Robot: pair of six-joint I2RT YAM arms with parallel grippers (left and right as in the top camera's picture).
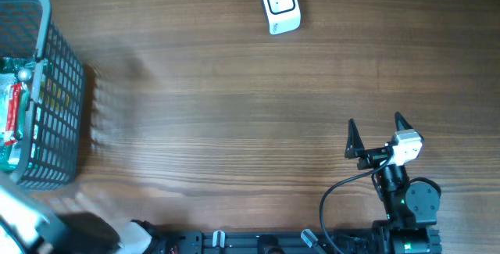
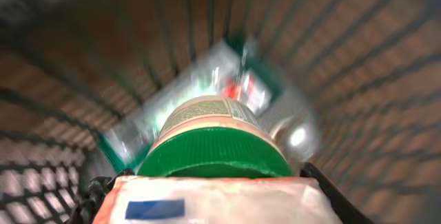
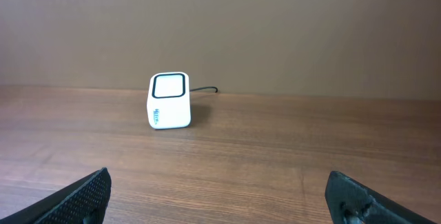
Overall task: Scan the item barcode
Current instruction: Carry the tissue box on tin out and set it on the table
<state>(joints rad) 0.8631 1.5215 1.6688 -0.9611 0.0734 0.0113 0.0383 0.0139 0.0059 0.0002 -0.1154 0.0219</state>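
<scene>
Reaching into the left basket (image 1: 61,90), the left gripper (image 2: 207,200) is half closed about a packet (image 2: 227,207), hold uncertain; the crowding green-capped jar (image 2: 213,151) could knock it loose. Right gripper (image 1: 375,121) gapes empty.

A white boxy barcode scanner (image 1: 280,5) stands upright at the bench's (image 1: 234,129) far edge. A green-lidded, pale-labelled jar (image 2: 210,148) moves with the left gripper, up off the grey mesh basket's floor.

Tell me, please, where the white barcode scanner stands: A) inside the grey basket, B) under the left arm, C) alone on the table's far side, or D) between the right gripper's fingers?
C: the scanner stands alone on bare wood, well apart from the basket and the open right gripper.
</scene>
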